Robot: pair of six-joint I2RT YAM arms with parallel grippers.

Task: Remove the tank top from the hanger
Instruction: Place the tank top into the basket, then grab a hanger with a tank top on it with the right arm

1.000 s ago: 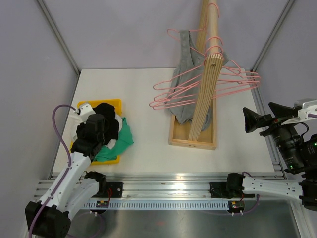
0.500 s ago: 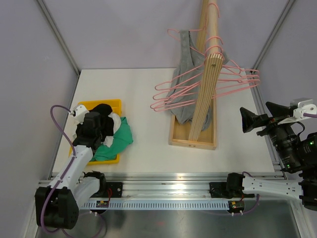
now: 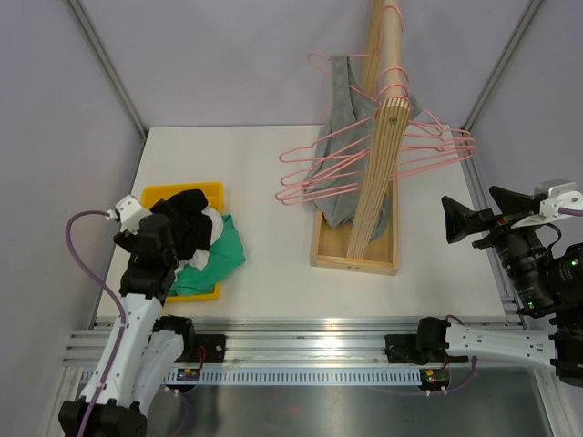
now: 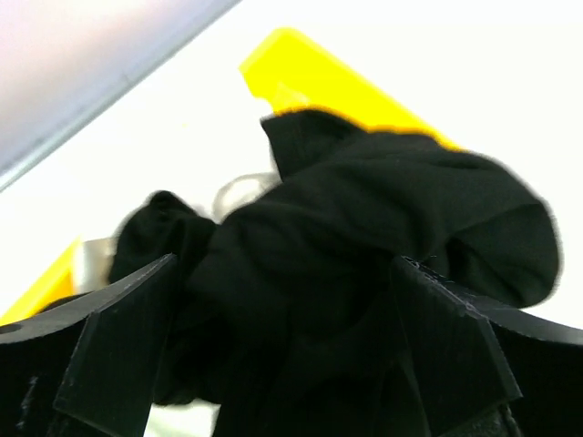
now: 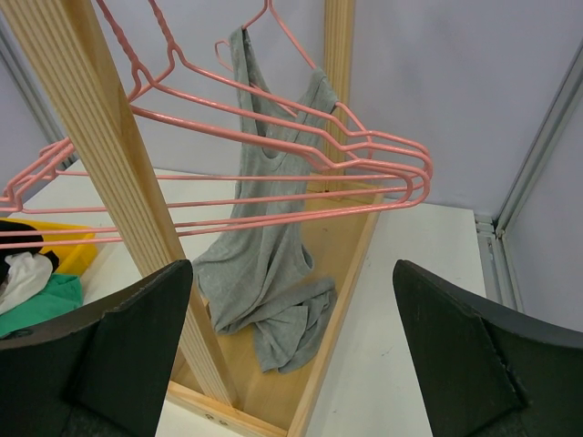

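Note:
A grey tank top (image 3: 341, 137) (image 5: 264, 246) hangs from a pink hanger (image 5: 273, 50) on the wooden rack (image 3: 378, 164). Its lower end lies crumpled in the rack's base tray (image 5: 346, 300). My right gripper (image 3: 463, 221) (image 5: 291, 364) is open at the table's right edge. It faces the rack and touches nothing. My left gripper (image 3: 153, 241) (image 4: 287, 346) is open over the yellow bin (image 3: 208, 189) (image 4: 310, 68). A black garment (image 3: 193, 217) (image 4: 383, 209) lies loose between its spread fingers.
Several empty pink hangers (image 3: 428, 150) (image 5: 383, 155) stick out sideways from the rack's post (image 5: 100, 137). The bin also holds a green garment (image 3: 226, 250) (image 5: 36, 305) and a white one (image 5: 23, 273), spilling over its right rim.
My left gripper went from shut to open and drew back toward the near left, leaving the black garment on the bin. The right arm has barely moved.

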